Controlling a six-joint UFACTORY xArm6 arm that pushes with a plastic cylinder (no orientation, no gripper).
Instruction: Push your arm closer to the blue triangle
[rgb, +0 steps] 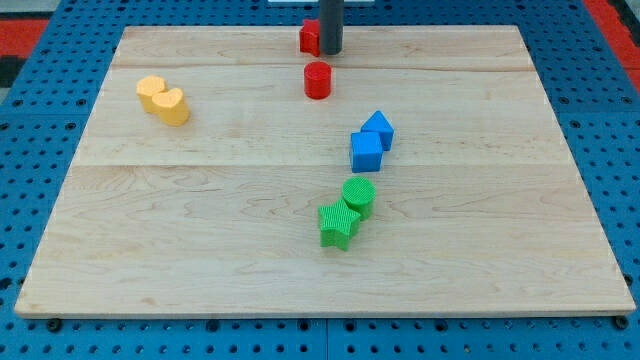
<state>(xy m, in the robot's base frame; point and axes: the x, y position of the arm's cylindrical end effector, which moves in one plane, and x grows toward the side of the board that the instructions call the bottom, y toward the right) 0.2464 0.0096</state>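
1. My tip sits at the board's top edge, a bit right of centre; dark rod comes straight down from the view's top. No jaws on it, just a plain rod end, nothing held.
2. Touching or just beside my tip on the view's left: red block, shape unclear, partly hidden behind the rod.
3. Just below my tip, slightly left, apart from it: red cylinder, upright.
4. Further down & to the right of my tip: blue triangle, well apart from the rod. Blue cube touches it on its lower-left side.
5. Lower still, approx. straight below my tip: green cylinder, w/ a green star-like block touching it at lower left.
6. Far left of my tip, a little lower: two yellow blocks, pressed together, rounded shapes, exact form hard to tell.
7. All rest on the wooden board, which lies on a blue pegboard.
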